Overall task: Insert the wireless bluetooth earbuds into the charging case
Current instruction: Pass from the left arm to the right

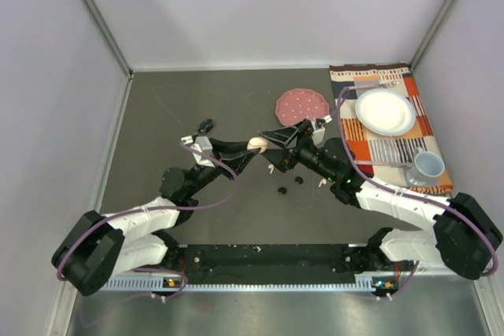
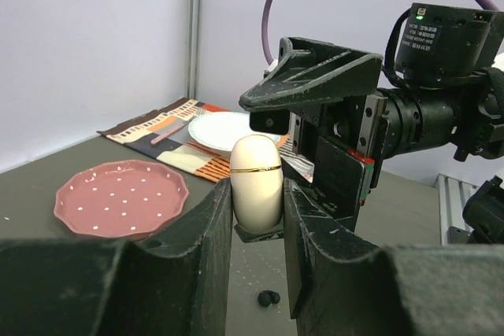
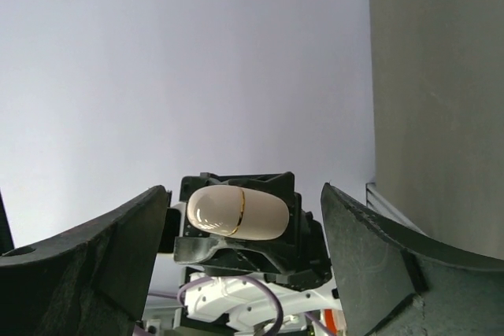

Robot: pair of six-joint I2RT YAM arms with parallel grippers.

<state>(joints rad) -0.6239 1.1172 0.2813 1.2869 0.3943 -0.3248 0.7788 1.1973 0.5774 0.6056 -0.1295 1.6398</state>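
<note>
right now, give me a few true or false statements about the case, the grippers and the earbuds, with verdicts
1. The left gripper is shut on the charging case. True.
2. The case's lid is open. False: it is closed along its gold seam.
3. The right gripper is shut. False: its jaws stand wide open, facing the case.
4. Black earbuds lie on the table. True.
5. The pink dotted plate holds an earbud. False: nothing lies on it.

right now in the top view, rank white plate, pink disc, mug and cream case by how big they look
1. white plate
2. pink disc, only slightly smaller
3. mug
4. cream case, smallest though held up nearer the camera
</note>
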